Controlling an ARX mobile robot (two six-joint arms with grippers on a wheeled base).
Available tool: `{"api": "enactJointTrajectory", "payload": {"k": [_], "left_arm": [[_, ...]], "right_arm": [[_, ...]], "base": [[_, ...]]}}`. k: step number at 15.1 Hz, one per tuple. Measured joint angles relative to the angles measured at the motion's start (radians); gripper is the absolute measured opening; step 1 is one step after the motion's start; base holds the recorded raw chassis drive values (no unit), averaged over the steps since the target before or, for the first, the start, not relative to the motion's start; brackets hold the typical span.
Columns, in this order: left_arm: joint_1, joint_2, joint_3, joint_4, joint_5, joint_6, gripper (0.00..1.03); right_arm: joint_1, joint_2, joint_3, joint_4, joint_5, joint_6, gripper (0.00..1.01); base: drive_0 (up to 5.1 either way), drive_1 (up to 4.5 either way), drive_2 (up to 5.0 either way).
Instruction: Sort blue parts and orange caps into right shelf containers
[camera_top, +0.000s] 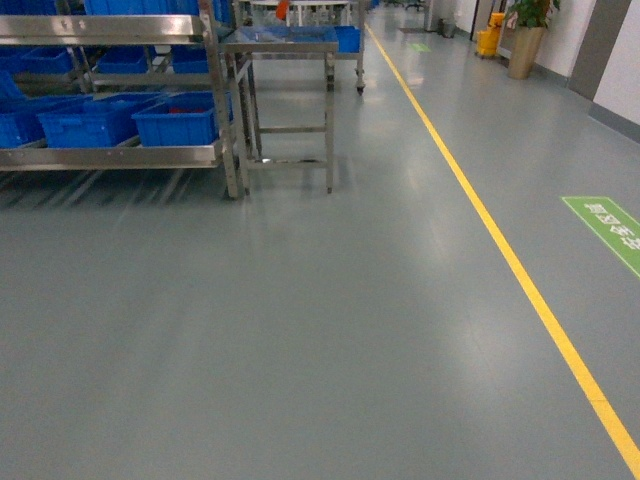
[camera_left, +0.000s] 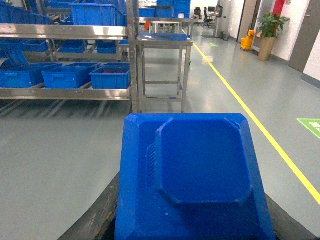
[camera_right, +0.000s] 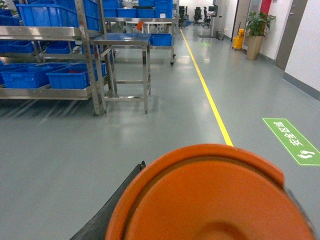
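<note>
Left pincer carrying blue part (camera_left: 200, 175); right pincer carrying orange cap (camera_right: 212, 200). Jaws hidden, grip state cannot tell. Blue crates (camera_top: 175, 120) on shelf (camera_top: 110, 155), upper left of frame, well apart. Nothing delivered yet; approach and both drops remaining.

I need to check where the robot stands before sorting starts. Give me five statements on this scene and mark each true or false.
1. A blue part fills the lower half of the left wrist view. True.
2. The right wrist view shows a green cap up close. False: the cap is orange.
3. The shelf holds blue crates on its lower level. True.
4. The yellow floor line runs to the left of the shelf. False: it runs to the right of it.
5. Both arms show in the head view. False: neither arm nor any jaws appear there.
</note>
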Motion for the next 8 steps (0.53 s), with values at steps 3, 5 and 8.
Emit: {"api": "enactJointTrajectory", "payload": {"k": [3, 5, 8], "left_arm": [[0.0, 0.0, 0.0, -0.006, -0.001, 0.0, 0.43], [0.0, 0.0, 0.0, -0.006, 0.0, 0.0, 0.43], [0.0, 0.0, 0.0, -0.005, -0.001, 0.0, 0.43]], "right_arm": [[0.0, 0.0, 0.0, 0.0, 0.0, 0.0, 0.44], [0.0, 0.0, 0.0, -0.007, 0.0, 0.0, 0.44], [0.0, 0.0, 0.0, -0.001, 0.0, 0.0, 0.44]], "base": [[0.0, 4.32, -4.3], [0.0, 4.28, -4.4], [-0.1, 4.26, -4.4]]}}
